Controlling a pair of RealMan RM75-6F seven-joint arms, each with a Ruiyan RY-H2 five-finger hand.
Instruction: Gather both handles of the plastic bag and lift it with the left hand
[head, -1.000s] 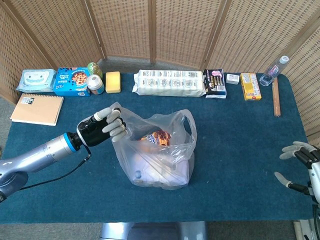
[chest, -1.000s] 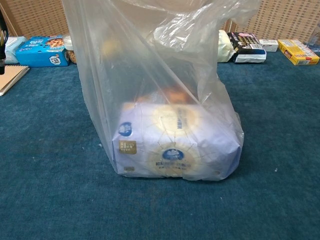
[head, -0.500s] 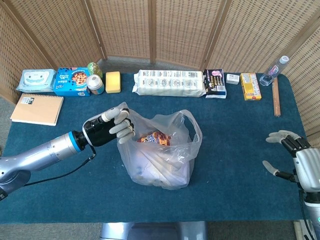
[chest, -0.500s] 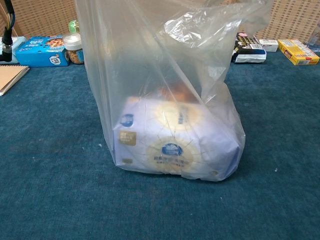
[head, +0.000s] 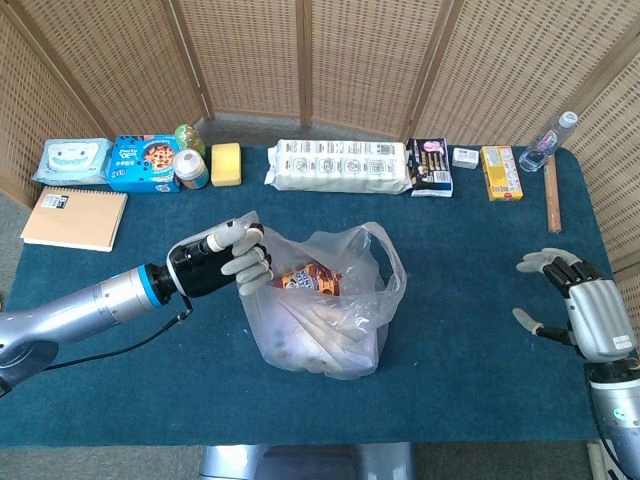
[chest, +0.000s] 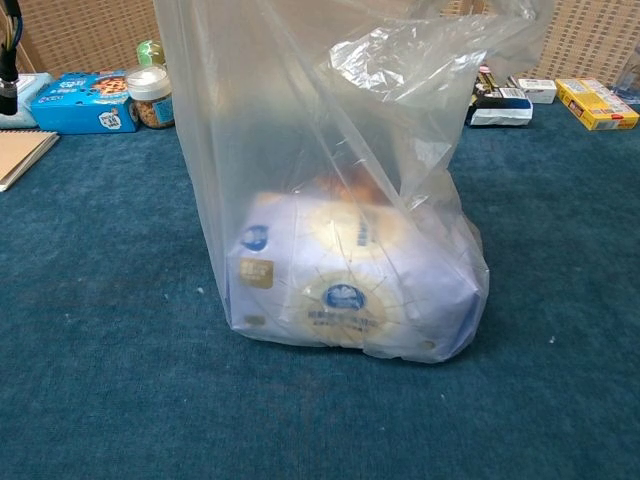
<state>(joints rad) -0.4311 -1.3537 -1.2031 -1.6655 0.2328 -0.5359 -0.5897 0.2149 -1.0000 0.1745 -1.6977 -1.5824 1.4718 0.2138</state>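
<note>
Left hand (head: 232, 262) pinches 1 handle of the plastic bag (head: 322, 305), holding that side up for gathering, while the far handle (head: 385, 262) stands free; right hand (head: 575, 305) hovers spread, clear of the load.

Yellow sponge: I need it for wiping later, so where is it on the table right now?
In the head view the yellow sponge sits in the back row, left of centre, between the jar and the long white pack.
</note>
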